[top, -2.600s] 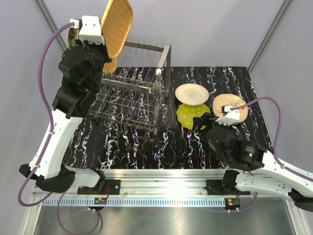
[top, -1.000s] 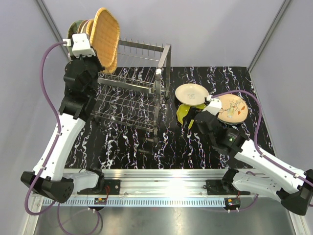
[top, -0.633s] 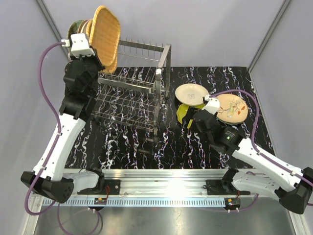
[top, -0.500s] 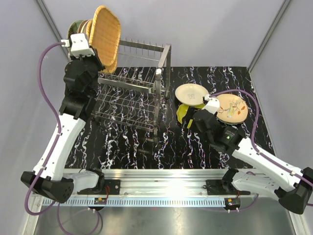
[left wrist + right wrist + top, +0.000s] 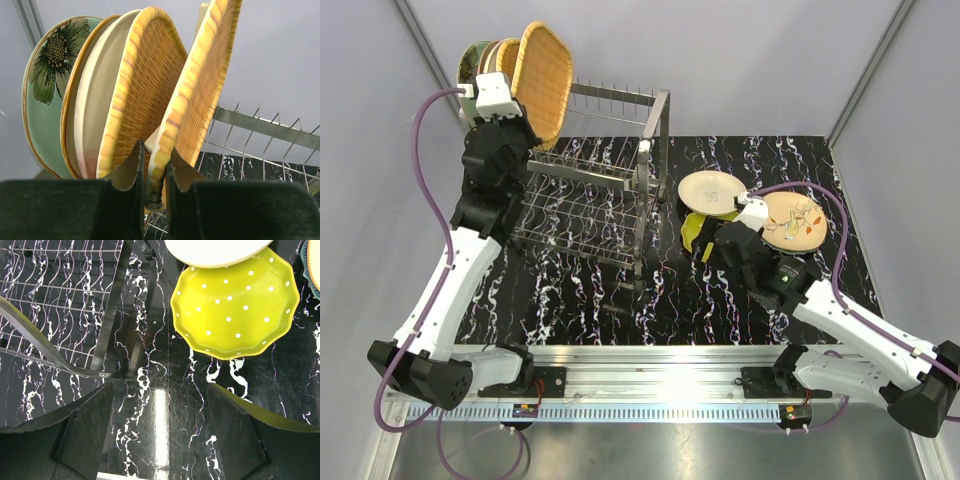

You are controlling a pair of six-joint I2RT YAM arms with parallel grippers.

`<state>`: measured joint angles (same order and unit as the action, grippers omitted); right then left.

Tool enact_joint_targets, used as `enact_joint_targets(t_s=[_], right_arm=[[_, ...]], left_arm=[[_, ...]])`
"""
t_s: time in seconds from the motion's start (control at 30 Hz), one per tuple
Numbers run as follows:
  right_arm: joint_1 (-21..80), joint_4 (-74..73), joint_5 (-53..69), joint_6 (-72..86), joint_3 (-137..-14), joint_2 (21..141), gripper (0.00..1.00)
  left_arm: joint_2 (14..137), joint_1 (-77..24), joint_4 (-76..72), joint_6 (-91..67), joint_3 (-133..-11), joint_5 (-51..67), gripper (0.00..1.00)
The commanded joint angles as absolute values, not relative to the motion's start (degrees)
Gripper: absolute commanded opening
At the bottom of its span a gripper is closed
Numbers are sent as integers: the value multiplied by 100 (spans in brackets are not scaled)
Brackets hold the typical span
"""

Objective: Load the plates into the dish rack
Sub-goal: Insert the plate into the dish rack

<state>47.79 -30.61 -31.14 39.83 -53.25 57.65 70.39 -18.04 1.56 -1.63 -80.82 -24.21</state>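
Note:
The dish rack [image 5: 590, 190] stands at the back left. My left gripper [image 5: 525, 120] is shut on the lower rim of an orange wicker plate [image 5: 200, 90], held upright over the rack's left end. Behind it stand a second wicker plate [image 5: 145, 85], a cream plate [image 5: 92, 110] and a mint-green flower plate [image 5: 45, 85]. Whether the held plate rests between the prongs [image 5: 260, 127] cannot be told. My right gripper [image 5: 160, 410] hangs open over the table, just short of the lime dotted plate [image 5: 235, 310], with nothing between its fingers.
A cream plate [image 5: 712, 188] overlaps the lime one's far edge, and a beige floral plate [image 5: 793, 220] lies to their right. A teal rim [image 5: 315, 265] shows at the right wrist view's edge. The rack's base [image 5: 60, 315] is left of my right gripper.
My left arm has brought the wicker plate down and slightly left, closer to the other upright plates. My right arm swung left to the lime plate earlier and has since stayed almost still.

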Motion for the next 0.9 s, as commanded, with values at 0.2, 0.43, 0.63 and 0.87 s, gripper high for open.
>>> enact_joint_targets(t_s=[0.2,0.43,0.63,0.87], right_arm=[[4676,-2769,-2927,3920,-5388,5862,83],[4632,-2742,-2865,3929,-5370,5880,83],[4614,-2716,-2821,3955,-5326,5871,83],[4597,-2716,-2760,3981,-5282,5836,83]], left_arm=[[7005,-1775,-835,-325,-8060,-2399,0],[7049,-1775,-791,-308,-8068,-2399,0],[7023,-1775,-668,-334,-8086,-2426,0],[6961,-1775,-607,-334,-8042,-2400,4]])
